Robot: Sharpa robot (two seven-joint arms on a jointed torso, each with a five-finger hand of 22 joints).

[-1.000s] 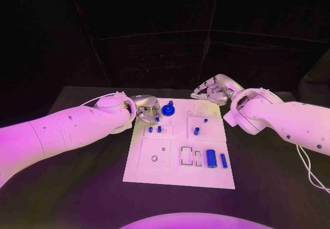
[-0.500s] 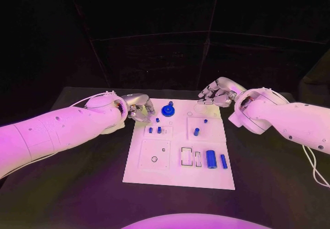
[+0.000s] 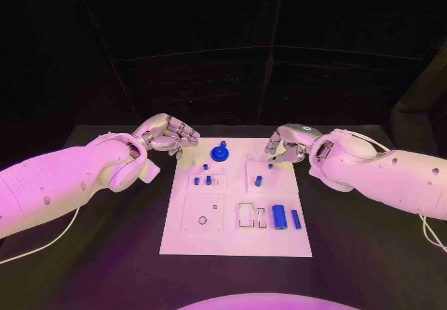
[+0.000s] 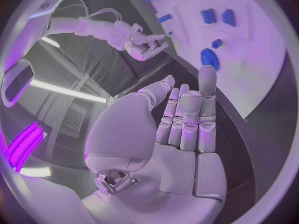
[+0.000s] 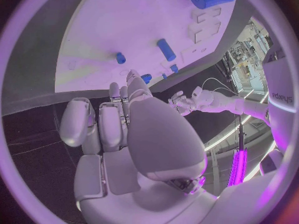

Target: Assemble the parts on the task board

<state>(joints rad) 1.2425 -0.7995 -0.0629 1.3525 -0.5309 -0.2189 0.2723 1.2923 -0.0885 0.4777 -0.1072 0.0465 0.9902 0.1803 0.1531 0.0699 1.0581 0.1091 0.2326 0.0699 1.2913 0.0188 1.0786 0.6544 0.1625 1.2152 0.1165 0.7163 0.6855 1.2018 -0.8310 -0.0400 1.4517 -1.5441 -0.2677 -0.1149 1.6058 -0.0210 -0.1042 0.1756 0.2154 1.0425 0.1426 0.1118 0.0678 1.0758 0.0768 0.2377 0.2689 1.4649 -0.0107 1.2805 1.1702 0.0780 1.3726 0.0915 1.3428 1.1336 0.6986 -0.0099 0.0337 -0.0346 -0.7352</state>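
One white board (image 3: 238,239) lies in the middle of the black worktop (image 3: 373,258), its long side running near to far. On it I count eight blue parts. One round knob (image 3: 219,153) stands at the far end, left of centre. Two small pegs (image 3: 202,180) stand side by side in the left raised square just nearer, with another just beyond the square. Two more pegs (image 3: 259,181) stand in the right raised square, one beyond the other. One thick cylinder (image 3: 278,217) and one thin bar (image 3: 295,219) lie side by side near the right edge, next to two empty rectangular slots (image 3: 251,214). One square plate with a small hole (image 3: 203,210) sits at the near left.

There are two hands. The left hand (image 3: 168,135) hovers just off the board's far left corner, palm turned down and inward, its fingers (image 4: 187,115) loosely curled and close together, holding nothing. The right hand (image 3: 287,142) hangs at the board's far right corner, near the right pegs; its fingers (image 5: 118,112) are bent inward side by side with nothing between them. Both white arms reach in from the near sides, elbows out.

Beyond the worktop the room is dark, with a black curtain-like backdrop (image 3: 223,84).
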